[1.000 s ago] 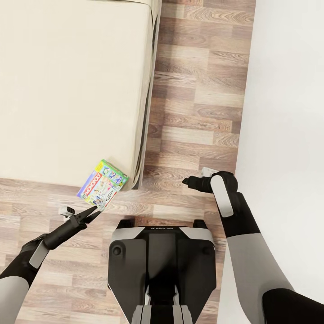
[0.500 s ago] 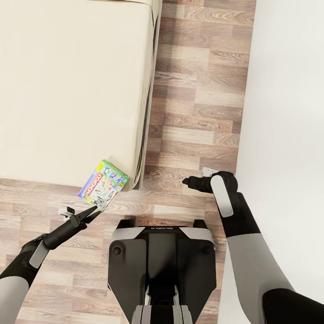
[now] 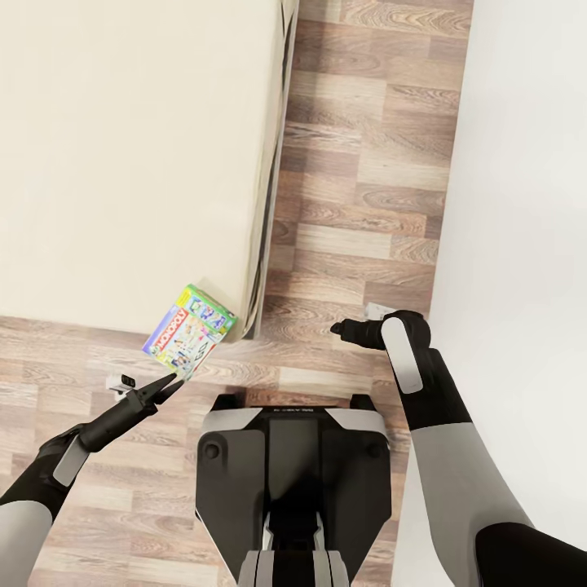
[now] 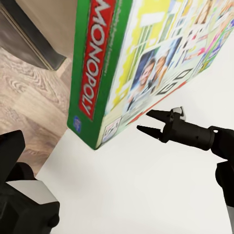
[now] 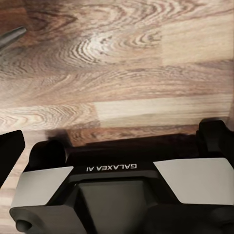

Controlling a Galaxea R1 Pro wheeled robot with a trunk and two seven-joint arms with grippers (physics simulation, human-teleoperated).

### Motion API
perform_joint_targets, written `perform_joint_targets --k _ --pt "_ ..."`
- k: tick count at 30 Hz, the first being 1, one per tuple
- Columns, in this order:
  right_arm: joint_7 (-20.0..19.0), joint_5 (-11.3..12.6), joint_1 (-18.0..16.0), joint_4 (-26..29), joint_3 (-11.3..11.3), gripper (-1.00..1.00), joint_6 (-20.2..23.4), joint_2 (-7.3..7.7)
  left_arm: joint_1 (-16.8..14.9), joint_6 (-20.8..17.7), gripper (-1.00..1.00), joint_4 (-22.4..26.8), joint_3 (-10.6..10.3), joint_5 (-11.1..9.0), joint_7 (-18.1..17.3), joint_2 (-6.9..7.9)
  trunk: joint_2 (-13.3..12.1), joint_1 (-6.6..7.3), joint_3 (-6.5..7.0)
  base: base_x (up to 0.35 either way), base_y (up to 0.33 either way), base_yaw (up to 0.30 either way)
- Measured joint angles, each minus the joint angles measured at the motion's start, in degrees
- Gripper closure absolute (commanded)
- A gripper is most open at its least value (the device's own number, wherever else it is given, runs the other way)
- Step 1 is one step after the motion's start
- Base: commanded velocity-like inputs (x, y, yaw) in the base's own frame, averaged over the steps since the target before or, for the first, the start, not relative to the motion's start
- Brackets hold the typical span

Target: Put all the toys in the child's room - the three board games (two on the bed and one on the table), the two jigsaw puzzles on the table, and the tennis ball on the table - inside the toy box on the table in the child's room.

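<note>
A Monopoly board game (image 3: 189,333), a green-edged box with a red title strip, lies on the bed's near corner, jutting out over the edge. My left gripper (image 3: 169,385) is open at its lower edge. In the left wrist view the board game (image 4: 126,63) looms close, its cover seen against the white wall. My right gripper (image 3: 335,328) hovers over the floor to the right of the box and holds nothing. Seen from the left wrist, the right gripper (image 4: 145,121) has its two pointed fingers slightly apart. The toy box, table, puzzles and ball are out of view.
The cream bed (image 3: 122,147) takes up the upper left. A strip of wooden floor (image 3: 359,187) runs between it and the white wall (image 3: 522,163) on the right. My own base (image 3: 293,456) sits below, close to the bed's corner and to the wall.
The whole view has shifted: bed and floor slid slightly as my body moved. The board game stays on the bed, and both arms keep their pose.
</note>
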State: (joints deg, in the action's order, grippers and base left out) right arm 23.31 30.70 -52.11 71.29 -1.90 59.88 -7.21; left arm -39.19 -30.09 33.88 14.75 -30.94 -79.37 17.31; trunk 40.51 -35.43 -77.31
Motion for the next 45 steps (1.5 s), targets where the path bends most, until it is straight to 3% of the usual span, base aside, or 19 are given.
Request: perform_joint_targets --k 11,45 --pt "0.0 0.04 0.0 0.03 0.0 -1.0 0.0 0.0 0.0 0.02 -1.0 0.0 0.07 0.01 0.0 0.0 0.0 0.0 -0.76 0.005 0.0 0.042" --pt "0.0 0.02 0.0 0.03 0.0 -1.0 0.0 0.0 0.0 0.02 -1.0 0.0 0.0 0.01 0.06 0.0 0.0 0.01 -0.83 0.055 0.003 0.001"
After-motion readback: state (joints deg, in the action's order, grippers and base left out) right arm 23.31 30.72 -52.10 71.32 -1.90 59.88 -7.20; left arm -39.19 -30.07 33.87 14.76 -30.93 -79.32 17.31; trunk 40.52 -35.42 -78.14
